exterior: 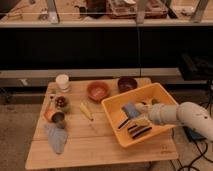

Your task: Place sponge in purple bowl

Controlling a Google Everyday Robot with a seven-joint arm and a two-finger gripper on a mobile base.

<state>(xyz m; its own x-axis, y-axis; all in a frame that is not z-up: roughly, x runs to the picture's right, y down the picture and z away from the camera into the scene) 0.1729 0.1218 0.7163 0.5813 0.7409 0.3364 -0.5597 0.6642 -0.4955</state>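
The purple bowl [127, 83] stands at the back of the wooden table [100, 147], just behind the yellow bin [160, 96]. A blue-grey sponge-like block [131, 108] is held in my gripper over the bin near its middle. My gripper [140, 113] reaches over the bin from the right, on the end of the white arm [187, 116], and holds the blue-grey block. Flat dark items [140, 131] lie in the bin under the gripper.
An orange bowl [98, 90] sits left of the purple bowl. A white cup [62, 81], a small dish [61, 103], a can [55, 117], a yellow object [86, 111] and a grey-blue cloth [56, 138] lie on the left half of the table.
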